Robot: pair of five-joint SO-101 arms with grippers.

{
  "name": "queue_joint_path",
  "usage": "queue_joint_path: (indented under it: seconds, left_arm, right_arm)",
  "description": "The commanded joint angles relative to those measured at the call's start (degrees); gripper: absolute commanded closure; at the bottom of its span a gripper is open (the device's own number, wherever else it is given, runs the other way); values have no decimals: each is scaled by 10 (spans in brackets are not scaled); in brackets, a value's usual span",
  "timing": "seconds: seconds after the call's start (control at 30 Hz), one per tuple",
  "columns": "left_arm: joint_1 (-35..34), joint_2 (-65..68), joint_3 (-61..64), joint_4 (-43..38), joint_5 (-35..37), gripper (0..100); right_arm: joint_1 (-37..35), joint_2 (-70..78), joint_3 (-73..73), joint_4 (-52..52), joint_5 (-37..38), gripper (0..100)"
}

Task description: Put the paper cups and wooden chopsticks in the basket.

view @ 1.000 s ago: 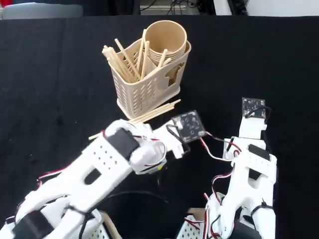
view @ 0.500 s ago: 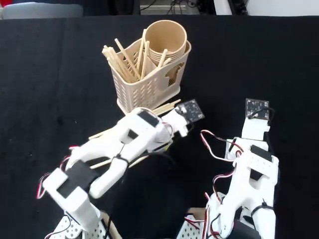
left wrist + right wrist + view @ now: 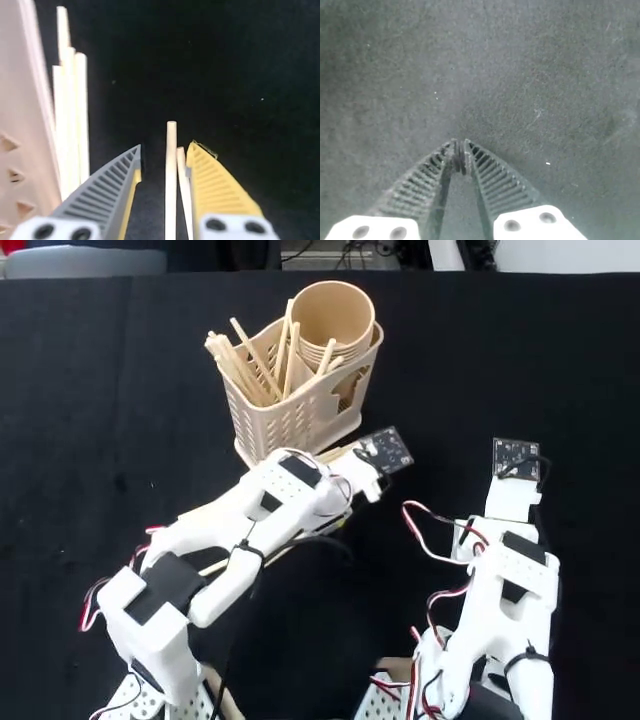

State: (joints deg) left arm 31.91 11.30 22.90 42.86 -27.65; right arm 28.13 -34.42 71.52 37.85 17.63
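The left claw (image 3: 165,146) is down at the foot of the basket (image 3: 300,420), its two fingers spread apart. Between them lie two wooden chopsticks (image 3: 171,170) flat on the black table (image 3: 100,390). Their long axis runs straight along the claw's own line and their ends point out ahead of the fingertips. One stick reaches a bit farther forward than the other. Both sit closer to the yellow finger (image 3: 215,185) than to the grey finger (image 3: 107,195), and the shorter one looks to be just against the yellow one.

Outside the grey finger lies another bundle of loose chopsticks (image 3: 70,125), parallel to the pair in the claw and tight along the basket's perforated wall.

The basket stands upright with stacked paper cups (image 3: 333,315) and a sheaf of chopsticks (image 3: 250,360) leaning up and outward.

The right claw (image 3: 460,150) is pressed together, empty, over bare cloth well apart from the basket.
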Motion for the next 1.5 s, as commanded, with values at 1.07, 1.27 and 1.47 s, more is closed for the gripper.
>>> queue_joint_path:
  seconds: [1.07,1.27,1.47]
  left_arm:
    - [22,58,-138,209,17,972]
    - [5,-123,-74,212,31,972]
    - [-31,-345,-34,212,76,971]
  right_arm:
    - [11,0,-32,-12,-4,976]
    - [11,0,-32,-12,-4,976]
    - [11,0,-32,-12,-4,976]
